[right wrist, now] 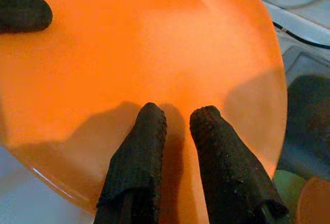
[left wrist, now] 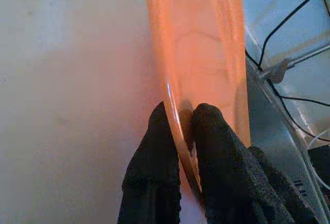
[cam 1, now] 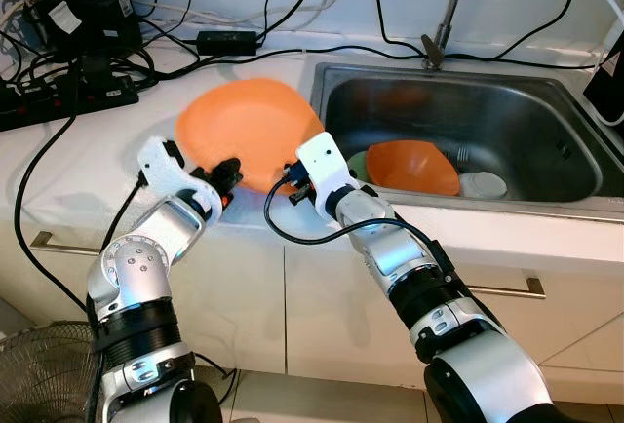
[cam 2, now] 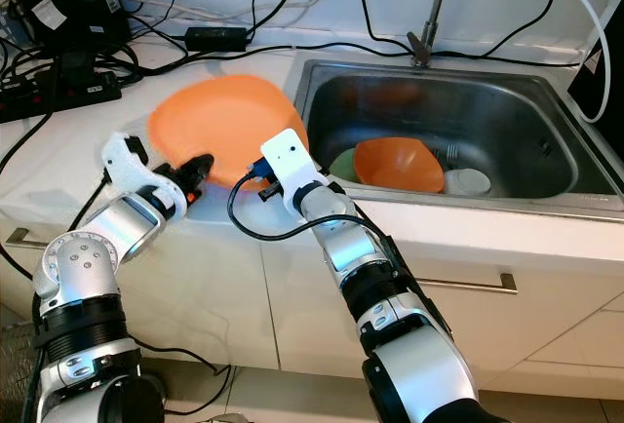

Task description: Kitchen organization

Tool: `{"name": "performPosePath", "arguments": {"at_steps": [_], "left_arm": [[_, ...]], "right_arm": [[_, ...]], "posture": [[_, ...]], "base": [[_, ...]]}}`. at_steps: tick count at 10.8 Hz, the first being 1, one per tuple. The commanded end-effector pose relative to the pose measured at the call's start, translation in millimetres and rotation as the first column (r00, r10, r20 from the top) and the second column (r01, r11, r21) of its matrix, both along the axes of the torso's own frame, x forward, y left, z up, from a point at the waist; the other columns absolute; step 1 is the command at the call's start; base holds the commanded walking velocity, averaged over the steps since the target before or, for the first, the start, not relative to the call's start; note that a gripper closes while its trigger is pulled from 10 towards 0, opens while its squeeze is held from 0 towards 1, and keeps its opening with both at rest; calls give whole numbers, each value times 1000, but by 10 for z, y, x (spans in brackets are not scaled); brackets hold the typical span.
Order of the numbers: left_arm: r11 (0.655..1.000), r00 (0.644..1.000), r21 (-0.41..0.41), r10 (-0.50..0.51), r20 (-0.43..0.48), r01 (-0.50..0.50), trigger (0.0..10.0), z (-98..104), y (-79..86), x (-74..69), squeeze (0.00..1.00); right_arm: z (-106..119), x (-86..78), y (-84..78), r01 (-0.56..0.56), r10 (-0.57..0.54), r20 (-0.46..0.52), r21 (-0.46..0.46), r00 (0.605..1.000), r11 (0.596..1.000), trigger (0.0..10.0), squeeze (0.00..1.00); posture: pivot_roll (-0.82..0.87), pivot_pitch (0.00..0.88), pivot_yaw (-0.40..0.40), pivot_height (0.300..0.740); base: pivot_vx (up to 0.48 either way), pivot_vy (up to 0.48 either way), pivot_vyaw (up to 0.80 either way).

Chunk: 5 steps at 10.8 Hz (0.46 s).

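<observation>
A large orange plate [cam 1: 244, 126] sits tilted over the white counter [cam 1: 88, 165], just left of the sink. My left gripper [cam 1: 229, 172] is shut on the plate's near rim; in the left wrist view the rim [left wrist: 178, 115] runs between the two black fingers. My right gripper [cam 1: 290, 174] reaches in from the sink side, and its fingers [right wrist: 139, 141] lie close together on the plate's upper face [right wrist: 154, 43], with nothing between them. The left fingertip [right wrist: 20, 10] shows over the plate's upper face in the right wrist view.
The steel sink [cam 1: 546, 101] holds an orange bowl [cam 1: 414, 165], a green dish [cam 1: 359, 162] and a small white dish [cam 1: 485, 185]. A faucet [cam 1: 444, 23] rises behind it. Power strips and tangled cables [cam 1: 68, 92] crowd the back left of the counter. A fan [cam 1: 44, 374] stands on the floor.
</observation>
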<state>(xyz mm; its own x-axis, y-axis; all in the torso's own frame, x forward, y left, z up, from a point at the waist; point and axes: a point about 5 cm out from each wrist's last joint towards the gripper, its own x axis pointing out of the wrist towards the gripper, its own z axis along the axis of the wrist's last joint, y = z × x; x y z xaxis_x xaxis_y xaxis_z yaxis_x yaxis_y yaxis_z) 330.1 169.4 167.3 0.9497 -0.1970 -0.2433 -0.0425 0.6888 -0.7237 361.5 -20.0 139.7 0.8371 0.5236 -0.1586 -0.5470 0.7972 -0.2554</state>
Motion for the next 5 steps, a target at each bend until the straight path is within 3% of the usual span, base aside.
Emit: {"name": "performPosePath", "arguments": {"at_steps": [1,3,4,5], "left_arm": [[1000,1000,14,-15,-15,15,0,-35,-49,-17,0],[1000,1000,-1,-3,-22,3,0,-60,-74,-31,0],[1000,1000,-6,-2,-25,2,0,-74,-91,-44,0],[1000,1000,-9,0,-28,0,0,-87,-103,-57,0]], "right_arm": [[-73,-3,-40,27,-27,-38,11,999,1000,10000,0],[225,63,-75,73,-88,81,172,993,982,10000,0],[452,110,-139,111,-157,147,282,977,953,10000,0],[731,151,-242,140,-243,208,415,947,899,10000,0]], "posture": [[170,0,-2,740],[170,0,-1,740],[170,0,0,740],[171,0,2,740]], "base": [[0,0,0],[0,0,0],[0,0,0],[0,0,0]]}}
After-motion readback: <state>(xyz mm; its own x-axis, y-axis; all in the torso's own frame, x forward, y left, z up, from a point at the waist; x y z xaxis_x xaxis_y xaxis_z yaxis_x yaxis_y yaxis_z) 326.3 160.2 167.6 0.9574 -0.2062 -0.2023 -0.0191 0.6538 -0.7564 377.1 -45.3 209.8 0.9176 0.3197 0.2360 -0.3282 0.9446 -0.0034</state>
